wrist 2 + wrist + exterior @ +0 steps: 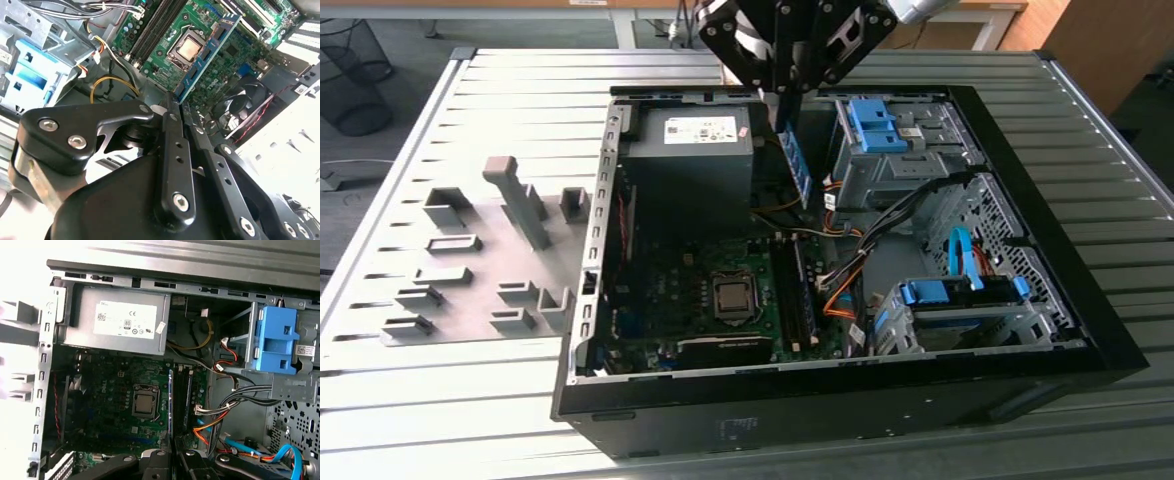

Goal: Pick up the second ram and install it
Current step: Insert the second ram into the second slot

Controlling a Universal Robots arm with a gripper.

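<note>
White label (126,321) on the grey power supply (85,337), first wrist view: conformity marks and a barcode, fine print illegible. Same label in exterior view, unreadable. Small white barcode sticker (303,350) beside the blue drive-bay clip (276,337): too small to read.

Glossy black gripper (176,107): slim linked jaws, silver screws, rounded black housing.

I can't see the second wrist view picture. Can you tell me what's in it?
The robot's black gripper pinches a thin blue-green ram stick by one end, holding it above the green motherboard of an open computer case. The stick hangs beside the shiny square processor socket, with a blue drive clip off to one side.
</note>
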